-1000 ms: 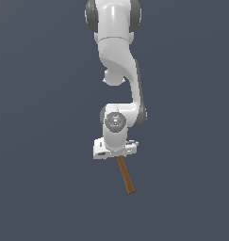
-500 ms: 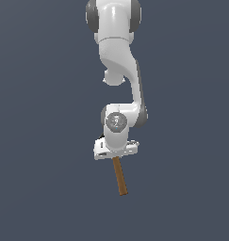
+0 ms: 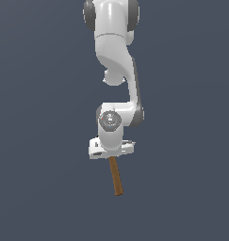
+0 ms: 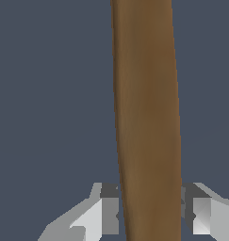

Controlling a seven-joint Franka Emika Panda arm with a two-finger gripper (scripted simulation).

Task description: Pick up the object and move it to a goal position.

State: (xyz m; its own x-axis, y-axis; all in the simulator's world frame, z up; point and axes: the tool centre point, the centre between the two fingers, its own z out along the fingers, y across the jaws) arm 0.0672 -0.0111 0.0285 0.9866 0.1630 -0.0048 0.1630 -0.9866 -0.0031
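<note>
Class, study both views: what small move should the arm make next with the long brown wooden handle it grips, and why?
Probably a slow carry toward the goal with the grip kept shut. In the wrist view the gripper has a finger on each side of the long brown wooden handle. In the exterior view the handle hangs below the hand, slightly tilted. No goal marker shows, so the direction cannot be told.

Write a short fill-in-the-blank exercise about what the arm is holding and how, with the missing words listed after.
1. The claw is shut on the hammer's ____ wooden handle.
2. In the exterior view the handle sticks out ____ the claw.
3. In the wrist view one finger sits on each ____ of the handle.
4. The hammer's metal ____ shows in neither view.

Missing words: brown; below; side; head
</note>
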